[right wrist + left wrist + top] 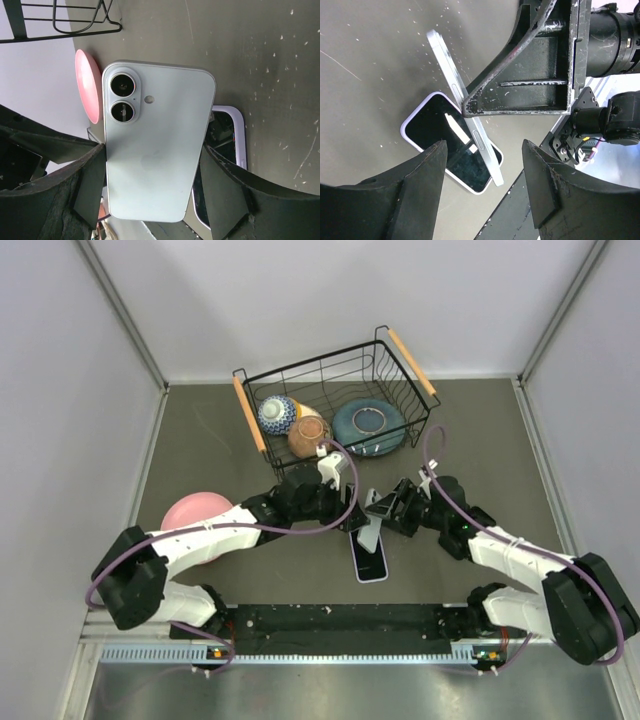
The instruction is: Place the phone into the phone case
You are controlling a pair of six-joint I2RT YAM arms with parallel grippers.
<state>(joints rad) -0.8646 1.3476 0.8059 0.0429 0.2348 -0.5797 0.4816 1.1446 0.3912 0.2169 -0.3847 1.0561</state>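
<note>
the phone case (pixel 243 137) lies flat on the worktop (pixel 200 440), between the two arms and beneath their tips. a glossy black face fills its pale lavender rim; this is judged to be the phone (pixel 431 127), lying inside the case. whether it is pressed fully home at every corner cannot be told.

the right tool (pixel 155 175) is clenched on a pale blue phone (pixel 157 145), gripped across its long edges with the twin-lens back towards the wrist camera. this handset is held tilted over the case, lower end closest to it; contact with the case cannot be confirmed. an edge grip keeps both faces free of the pads.

the left tool (pixel 484 145) is released and holds nothing. it hangs just above the case, jaws spread, probably placed to take the handset from the right tool.

risk: the tilted handset blocks access to the case from above
</note>
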